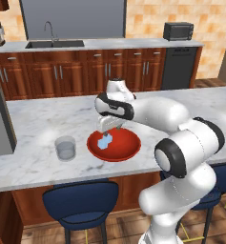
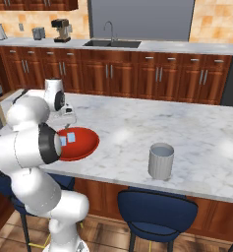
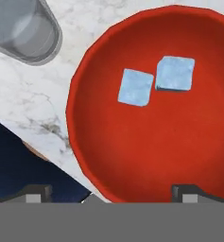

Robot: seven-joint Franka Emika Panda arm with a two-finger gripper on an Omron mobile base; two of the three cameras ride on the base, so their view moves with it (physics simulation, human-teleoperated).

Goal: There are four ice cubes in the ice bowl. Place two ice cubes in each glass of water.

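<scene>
Ice bowl (image 3: 108,156) — on the bench (image 1: 38,119), holding two ice cubes (image 3: 136,87) side by side. Clear glass (image 1: 65,147) stands beside it; ribbed glass (image 2: 160,161) well apart. Hand (image 3: 108,194) — fully open, empty, above the bowl.

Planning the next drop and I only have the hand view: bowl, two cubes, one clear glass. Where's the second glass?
Observer: The ribbed glass stands on the counter, well off to the right of the bowl and apart from it, near the front edge.
Operator: And how does the hand sit over the bowl?
Observer: In the left base view the fingers hang open just above the cubes, pointing down, holding nothing.
</scene>
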